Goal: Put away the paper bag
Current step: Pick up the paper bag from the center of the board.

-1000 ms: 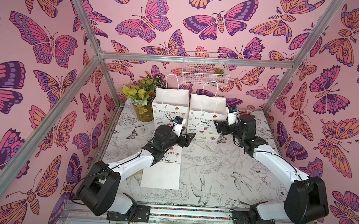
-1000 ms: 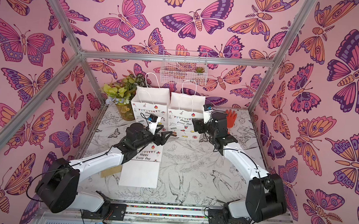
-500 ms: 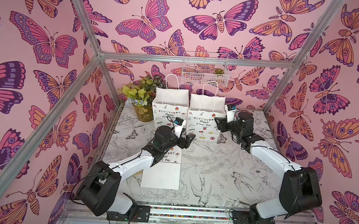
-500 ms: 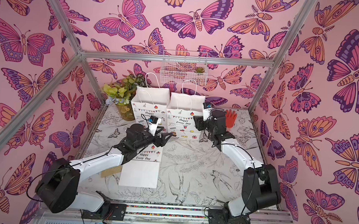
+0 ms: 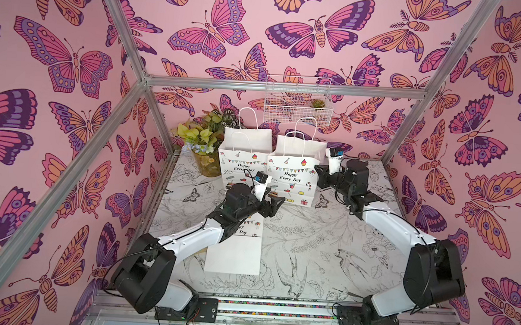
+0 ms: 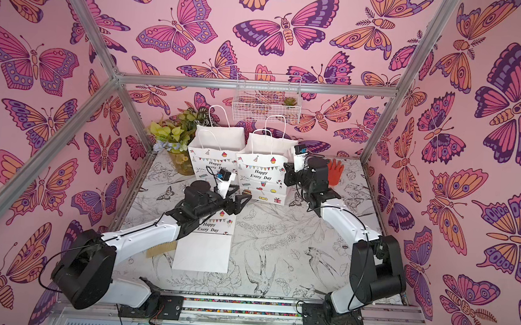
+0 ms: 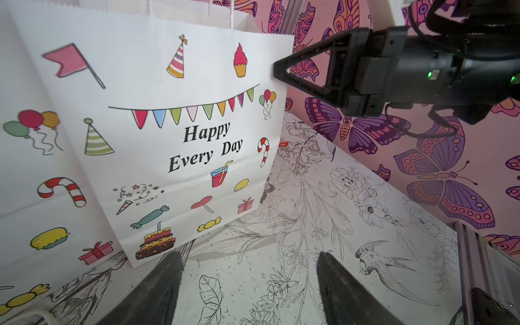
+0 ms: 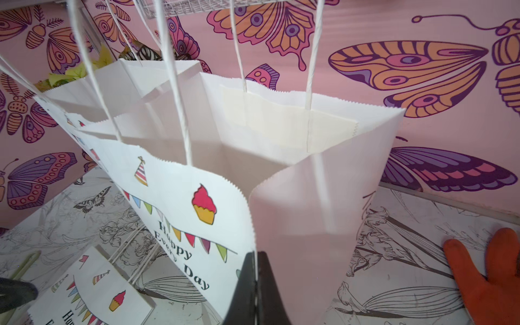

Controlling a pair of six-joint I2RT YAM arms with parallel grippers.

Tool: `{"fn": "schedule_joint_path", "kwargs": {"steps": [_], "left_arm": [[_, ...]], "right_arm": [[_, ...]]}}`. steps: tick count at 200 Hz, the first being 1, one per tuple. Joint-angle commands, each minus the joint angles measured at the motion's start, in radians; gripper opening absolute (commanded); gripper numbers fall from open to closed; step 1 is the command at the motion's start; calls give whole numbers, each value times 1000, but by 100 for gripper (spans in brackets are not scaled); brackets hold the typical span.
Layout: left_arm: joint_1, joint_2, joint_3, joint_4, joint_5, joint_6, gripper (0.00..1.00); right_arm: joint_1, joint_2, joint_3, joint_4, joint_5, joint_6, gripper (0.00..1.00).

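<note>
Upright paper bag (image 8: 309, 225), standing on the surface (image 5: 325, 252), pinched at its upper corner fold between the closed right jaws. The left jaws stand open, facing its printed front; a flat bag (image 5: 234, 252) lies beneath and behind them.

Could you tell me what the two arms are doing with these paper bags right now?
The right gripper is shut on an upper corner of a standing paper bag. That bag stands upright and open beside a second standing bag at the back of the table. The left gripper is open and empty, hovering well above the table, facing the held bag's printed front, its arm above a flat bag lying on the table.
</note>
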Motion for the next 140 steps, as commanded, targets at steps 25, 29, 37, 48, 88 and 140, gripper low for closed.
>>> {"fn": "schedule_joint_path", "kwargs": {"steps": [25, 29, 37, 48, 88, 140], "left_arm": [[-30, -180, -56, -5, -55, -22, 77], [-30, -199, -62, -6, -60, -27, 77], [-32, -240, -77, -5, -69, -38, 77], [-32, -299, -100, -5, -83, -55, 77], [-31, -532, -132, -165, -159, -83, 76], [145, -713, -112, -499, -131, -146, 76]], "right_arm": [[-3, -148, -12, -200, -54, 32, 0], [-3, -166, -15, -223, -54, 34, 0], [-3, -202, -16, -270, -52, 36, 0], [-3, -247, -10, -341, -58, 38, 0], [-3, -376, 37, -590, -122, 54, 0], [-3, -459, 105, -798, -272, 77, 0]]}}
